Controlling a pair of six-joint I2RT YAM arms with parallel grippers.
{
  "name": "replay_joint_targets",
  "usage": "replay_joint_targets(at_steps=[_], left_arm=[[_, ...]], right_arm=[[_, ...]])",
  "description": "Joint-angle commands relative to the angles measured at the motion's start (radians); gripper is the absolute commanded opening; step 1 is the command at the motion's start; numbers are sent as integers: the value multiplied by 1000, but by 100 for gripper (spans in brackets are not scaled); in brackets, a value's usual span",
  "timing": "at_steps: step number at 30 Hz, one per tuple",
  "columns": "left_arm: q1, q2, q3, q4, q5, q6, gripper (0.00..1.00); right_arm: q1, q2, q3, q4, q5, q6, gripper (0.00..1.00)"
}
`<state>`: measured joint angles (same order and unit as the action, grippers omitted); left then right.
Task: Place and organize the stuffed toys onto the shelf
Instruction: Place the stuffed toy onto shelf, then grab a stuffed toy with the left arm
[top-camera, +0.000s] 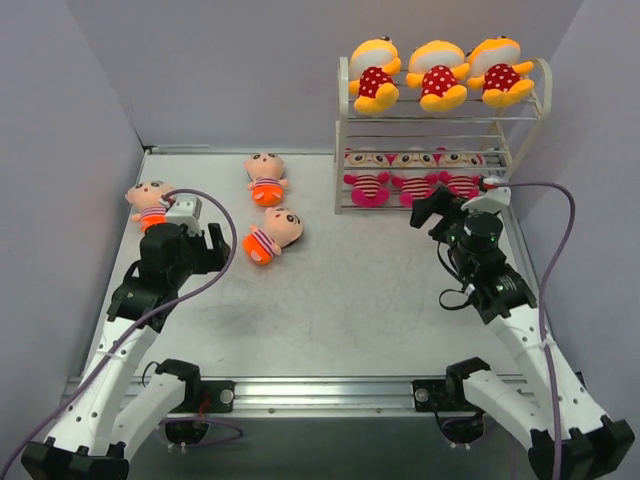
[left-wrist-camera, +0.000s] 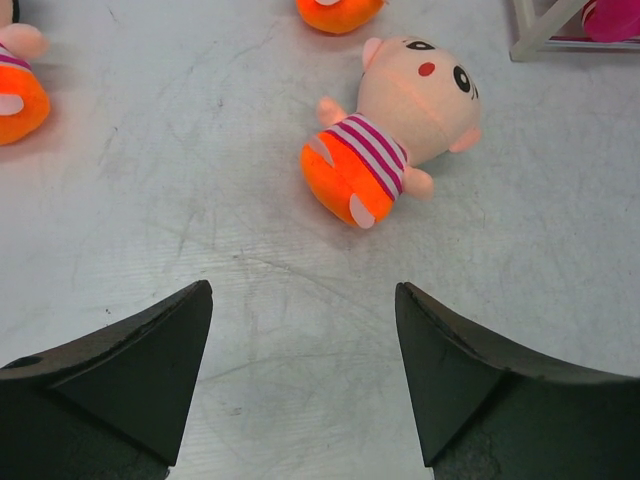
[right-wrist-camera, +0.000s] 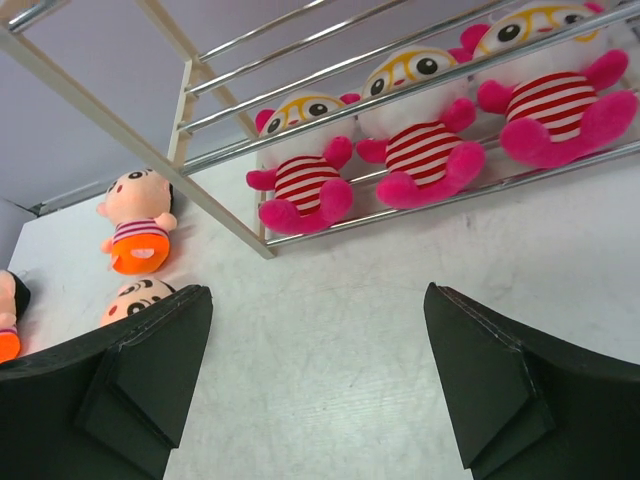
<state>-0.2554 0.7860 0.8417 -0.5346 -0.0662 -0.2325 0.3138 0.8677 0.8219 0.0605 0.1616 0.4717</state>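
The white wire shelf (top-camera: 345, 130) stands at the back right. Three yellow-orange polka-dot stuffed toys (top-camera: 437, 75) sit on its top tier, and three pink-striped ones with glasses (top-camera: 412, 180) (right-wrist-camera: 425, 150) sit on its lowest tier. Three peach-faced toys lie on the table: one at the back (top-camera: 267, 178), one in the middle (top-camera: 272, 235) (left-wrist-camera: 395, 140), one at the left (top-camera: 148, 203). My left gripper (top-camera: 215, 245) (left-wrist-camera: 303, 290) is open just left of the middle toy, apart from it. In front of the lowest tier my right gripper (top-camera: 455, 205) (right-wrist-camera: 318, 290) is open and holds nothing.
Purple walls close in the grey table (top-camera: 350, 300) on the left, back and right. A purple cable (top-camera: 565, 200) loops from the right wrist beside the shelf's right end, and another (top-camera: 225, 215) arcs over the left wrist. The shelf's foot (left-wrist-camera: 540, 30) shows in the left wrist view.
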Motion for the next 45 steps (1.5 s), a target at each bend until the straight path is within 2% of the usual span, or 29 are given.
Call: replay_joint_targets(at_steps=[1,8,15,20,24,30,33,36,45], left_arm=[[13,25,-1,16,35,-5,83],[27,97,22,21,66,-25,89],[68,249,100,50,207,-65,92],[107,459,204,91,388,-22,93],[113,666,347,71,469,47,93],[111,892,525,58,603,180,92],[108,993,597,18,621,211,91],[104,1047,599,68,615,206,90],[1,1084,533,199,531,116,81]], right_arm=[[-5,-85,49,-128,58,-84,91],[-7,-202,65,-180,33,-104,99],[-7,-265,42,-197,9,-119,100],[-5,-314,0,-194,-36,-113,99],[-7,-351,-27,-189,-74,-122,99],[-5,-381,-33,-194,-88,-123,99],[-5,-384,-35,-198,-99,-120,100],[-7,-388,-41,-202,-108,-120,99],[-7,-358,-53,-180,-151,-110,98]])
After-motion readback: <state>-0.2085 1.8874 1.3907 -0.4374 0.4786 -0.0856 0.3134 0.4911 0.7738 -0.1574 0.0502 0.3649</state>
